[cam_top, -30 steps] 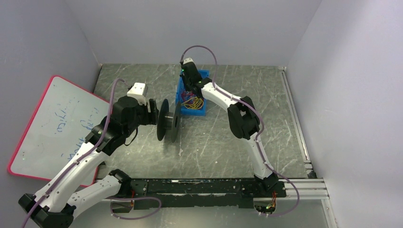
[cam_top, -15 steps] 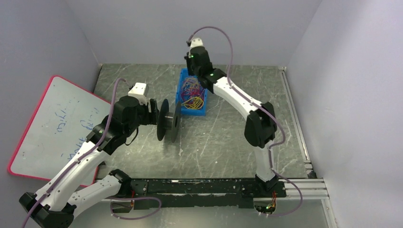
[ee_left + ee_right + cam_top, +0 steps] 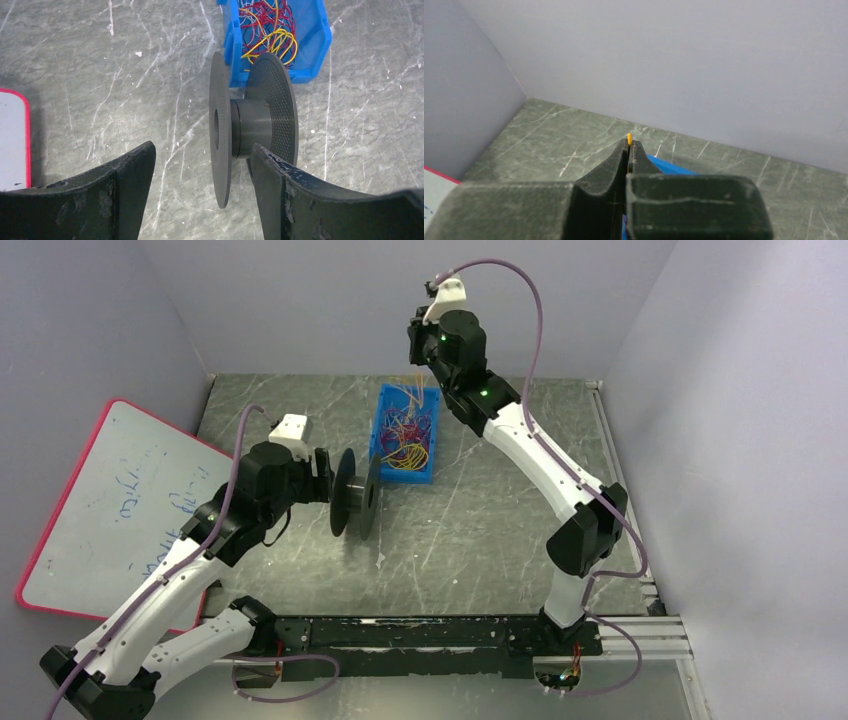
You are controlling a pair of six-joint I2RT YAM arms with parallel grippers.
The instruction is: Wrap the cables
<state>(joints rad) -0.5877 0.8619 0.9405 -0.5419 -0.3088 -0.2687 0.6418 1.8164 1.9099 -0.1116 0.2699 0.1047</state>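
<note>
1. While bolted at the near edge of the table (image 3: 480, 540), leans away to the left: left arm, passing over a red-rimmed whiteboard (image 3: 110, 510) with faint blue scribble, propped at the table's left side.
2. Well above the grey marbled top, left gripper (image 3: 200, 155) with jaws spread wide, clamped on nothing.
3. Just ahead of those fingers, black spool (image 3: 250, 127) standing on the rims of its two flanges, axle level, dark hub showing between them. Overlaps the right-hand fingertip in the left wrist view; cannot tell if touching.
4. Just beyond the spool, blue bin (image 3: 380, 440) with its long side running toward the back wall. Close behind the far flange; contact unclear.
5. Inside the bin, cables (image 3: 405, 445) in a tangled heap: yellow-orange loops at the near end, red mixed through, some purple and blue farther back.
6. At the bin's far end, a few thin strands running up out of the heap toward the fingers above.
7. High above that far end and pointing nearly level, right gripper (image 3: 628, 145) pressed together, pinching one yellow-orange wire; short tip poking out past the fingertips in the right wrist view.
8. Farthest back, lilac hose (image 3: 520, 290) arching over the right wrist, against a plain pale wall.
</note>
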